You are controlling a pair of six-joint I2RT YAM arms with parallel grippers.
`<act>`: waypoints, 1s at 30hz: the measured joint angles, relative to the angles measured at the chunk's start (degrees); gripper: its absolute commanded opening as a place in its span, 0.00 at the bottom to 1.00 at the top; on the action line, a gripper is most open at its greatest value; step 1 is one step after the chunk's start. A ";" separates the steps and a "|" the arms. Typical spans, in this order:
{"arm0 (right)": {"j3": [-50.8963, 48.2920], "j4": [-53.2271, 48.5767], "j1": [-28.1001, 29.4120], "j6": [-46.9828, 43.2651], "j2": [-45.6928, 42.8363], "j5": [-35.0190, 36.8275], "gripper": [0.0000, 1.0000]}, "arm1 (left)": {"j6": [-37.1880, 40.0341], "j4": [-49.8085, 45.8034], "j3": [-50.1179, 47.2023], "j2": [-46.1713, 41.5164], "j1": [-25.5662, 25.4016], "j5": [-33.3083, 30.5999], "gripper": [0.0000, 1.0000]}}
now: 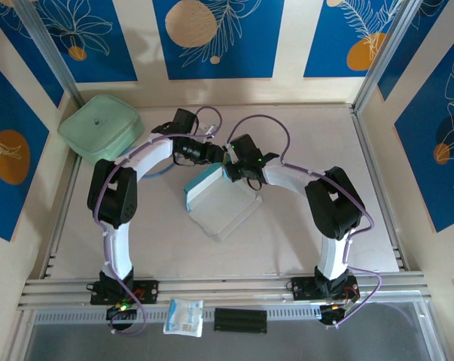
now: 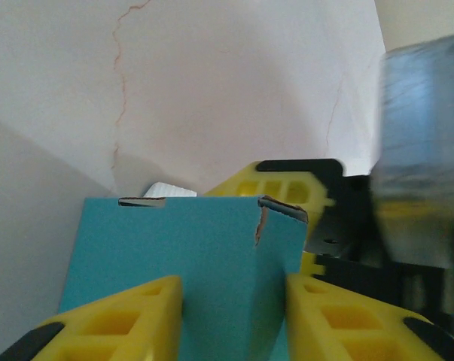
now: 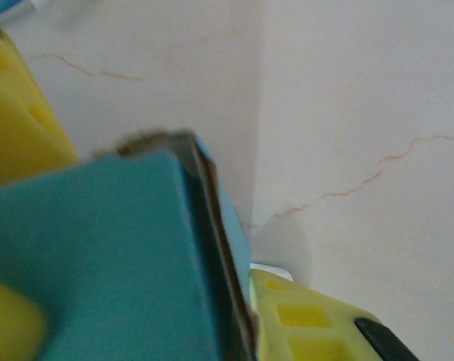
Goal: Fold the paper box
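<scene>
Nearest, at 6 o'clock on the front ledge [image 1: 392,331], a small packet [image 1: 184,316] lies flat with a black bar [image 1: 240,320] just beside it toward 3 o'clock. Beyond them both arm bases stand on the rail [image 1: 234,286], and the arms curve inward over the table [image 1: 324,128] to meet near its middle. The box [image 1: 223,210] sits there, between the arms, a white panel lying flat with a blue wall raised along its 11 o'clock side. The left gripper [image 1: 211,154] and right gripper [image 1: 230,169] come together at that raised wall, at the box's 12 o'clock end, close enough to look touching from above. In the left wrist view the left gripper [image 2: 234,301] has its yellow fingers [image 2: 121,323] on either side of a folded blue corner of the box [image 2: 174,248], which stands in the gap between them, but they are not yet clamped on it; one yellow finger of the right gripper [image 2: 279,184] shows just behind the blue wall at 1 o'clock. In the right wrist view the right gripper [image 3: 151,316] pinches the blue card of the box [image 3: 99,256], its edge against the finger [image 3: 302,320] at 5 o'clock, though the view is blurred. Farthest, at 10 o'clock in the back corner, a pale green case [image 1: 100,126] rests well apart from the box.
</scene>
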 measured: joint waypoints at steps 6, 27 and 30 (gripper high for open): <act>-4.48 8.96 -1.16 -3.32 0.00 -2.64 0.14 | 0.22 -0.09 0.00 0.13 0.02 0.04 0.38; -2.03 15.54 1.70 6.38 4.76 9.18 0.00 | -0.15 1.55 0.07 0.28 1.05 -1.70 0.46; -2.05 15.54 1.86 7.19 4.83 9.79 0.00 | -0.22 1.60 0.04 0.28 1.14 -1.90 0.47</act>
